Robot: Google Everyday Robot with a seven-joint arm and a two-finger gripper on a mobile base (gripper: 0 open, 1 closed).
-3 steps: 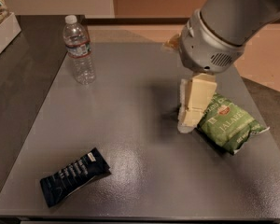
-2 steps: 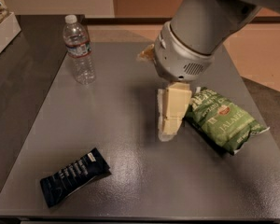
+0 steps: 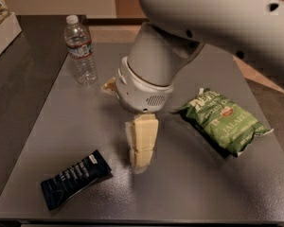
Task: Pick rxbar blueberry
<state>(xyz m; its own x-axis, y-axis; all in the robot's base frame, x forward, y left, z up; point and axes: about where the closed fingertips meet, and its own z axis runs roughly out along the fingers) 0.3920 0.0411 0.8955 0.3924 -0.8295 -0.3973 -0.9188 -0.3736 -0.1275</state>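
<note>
The rxbar blueberry (image 3: 75,178), a flat dark navy bar with white lettering, lies at an angle on the grey table (image 3: 194,193) near its front left corner. My gripper (image 3: 141,161) hangs down from the white wrist in the middle of the table, its tip well above the surface. It is to the right of the bar and a little behind it, about a hand's width away and not touching it. The gripper holds nothing that I can see.
A clear plastic water bottle (image 3: 80,51) stands upright at the back left. A green chip bag (image 3: 225,122) lies to the right of the gripper. A white box (image 3: 2,30) sits at the far left edge. The arm hides the back middle.
The arm and gripper have moved left and toward the front, away from the green chip bag and closer to the bar. The bar, bottle and bag have not moved.
</note>
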